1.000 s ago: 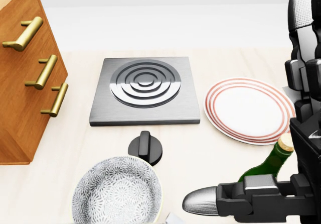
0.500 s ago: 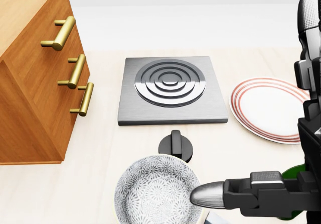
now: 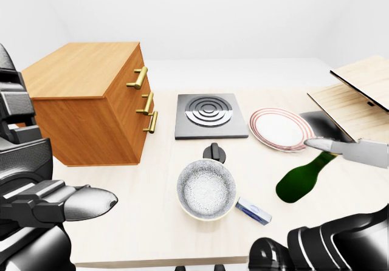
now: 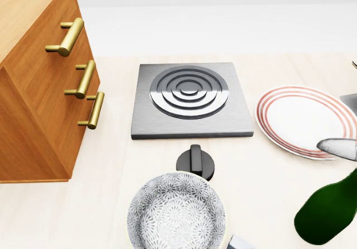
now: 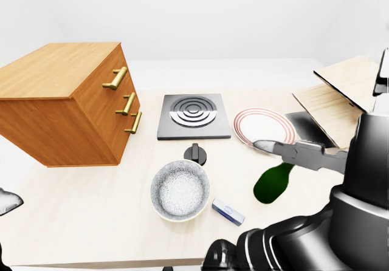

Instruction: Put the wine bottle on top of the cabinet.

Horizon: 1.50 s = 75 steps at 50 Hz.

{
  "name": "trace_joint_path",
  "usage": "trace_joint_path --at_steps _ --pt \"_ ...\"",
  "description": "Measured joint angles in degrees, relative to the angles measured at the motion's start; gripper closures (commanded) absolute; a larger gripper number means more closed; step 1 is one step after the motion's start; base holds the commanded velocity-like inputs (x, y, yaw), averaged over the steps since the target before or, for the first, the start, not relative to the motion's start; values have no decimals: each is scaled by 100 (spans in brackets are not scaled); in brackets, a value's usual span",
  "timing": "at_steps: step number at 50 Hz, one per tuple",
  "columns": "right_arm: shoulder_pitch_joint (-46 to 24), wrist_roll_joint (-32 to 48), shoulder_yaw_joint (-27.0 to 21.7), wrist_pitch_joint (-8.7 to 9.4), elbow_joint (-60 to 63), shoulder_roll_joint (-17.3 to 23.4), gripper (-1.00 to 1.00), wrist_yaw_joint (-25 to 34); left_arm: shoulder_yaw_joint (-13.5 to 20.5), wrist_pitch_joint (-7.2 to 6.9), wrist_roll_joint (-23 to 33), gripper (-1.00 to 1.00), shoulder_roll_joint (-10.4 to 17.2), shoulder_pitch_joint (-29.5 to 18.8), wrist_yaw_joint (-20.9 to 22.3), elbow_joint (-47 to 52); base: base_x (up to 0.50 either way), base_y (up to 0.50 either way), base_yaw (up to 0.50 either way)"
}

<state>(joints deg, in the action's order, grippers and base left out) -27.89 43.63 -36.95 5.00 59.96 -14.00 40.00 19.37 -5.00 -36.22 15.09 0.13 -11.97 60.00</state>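
The green wine bottle (image 3: 299, 180) lies on the table at the right of the left-eye view, base down-left, neck pointing toward my right hand (image 3: 322, 146). A silver-tipped finger (image 5: 298, 152) crosses the neck and hides it, but the hand is not closed round it. The wooden cabinet (image 3: 91, 101), with three brass handles, stands at the left, and its flat top (image 3: 85, 67) is bare. My left hand (image 3: 91, 201) sits low at the left edge with fingers extended and holds nothing. It is far from the bottle.
On the pale table lie a grey hob (image 3: 211, 114) with a black knob (image 3: 214, 152), a red-rimmed plate (image 3: 281, 128), a patterned pan (image 3: 206, 189) and a small blue-and-silver object (image 3: 253, 210). Wooden boards (image 3: 358, 101) and a dark tray (image 3: 322, 125) stand at the right.
The camera first swung left, bringing the cabinet further into view. Since then my right hand has pulled out of the head view to the right, and more of the bottle now shows.
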Motion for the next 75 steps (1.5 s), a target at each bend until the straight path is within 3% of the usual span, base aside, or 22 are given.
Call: trace_joint_path --at_steps 8,15,21,28,31,33,40,45,50,61,75 --pt "-965 643 -1321 0 0 814 -100 0 -27 0 57 -100 -46 33 43 0 0 0 0" --pt "-1402 881 -2232 0 3 1370 -100 0 -85 0 164 -100 -120 63 113 0 0 0 0" --pt "-1455 639 -2887 0 3 1428 -100 0 -120 0 219 -100 -149 88 143 0 0 0 0" --pt "-852 -364 -3279 0 2 1026 -100 0 -142 0 259 -100 -164 136 170 0 0 0 0" --pt "-193 -1162 -3139 0 -2 903 -100 0 -153 0 264 -100 -161 153 171 0 0 0 0" --pt "493 -1840 -2849 0 -10 1040 -100 -324 -165 0 268 -100 -157 166 168 0 0 0 0" --pt "2880 -4247 -1652 0 2 2695 -100 -2685 -201 0 316 -100 -186 216 208 0 0 0 0" --pt "4497 -5869 -1032 0 3 3246 -100 -3739 -218 0 338 -100 -178 265 223 0 0 0 0" --pt "5540 -6911 -657 0 1 3548 -100 -4351 -239 0 380 -100 -193 295 250 0 0 0 0" --pt "6571 -7963 -302 0 -1 3802 -100 -4942 -230 0 421 -100 -218 300 288 0 0 0 0" --pt "6767 -8127 -115 0 0 3632 -100 -4980 -198 0 551 -100 -350 309 442 0 0 0 0"
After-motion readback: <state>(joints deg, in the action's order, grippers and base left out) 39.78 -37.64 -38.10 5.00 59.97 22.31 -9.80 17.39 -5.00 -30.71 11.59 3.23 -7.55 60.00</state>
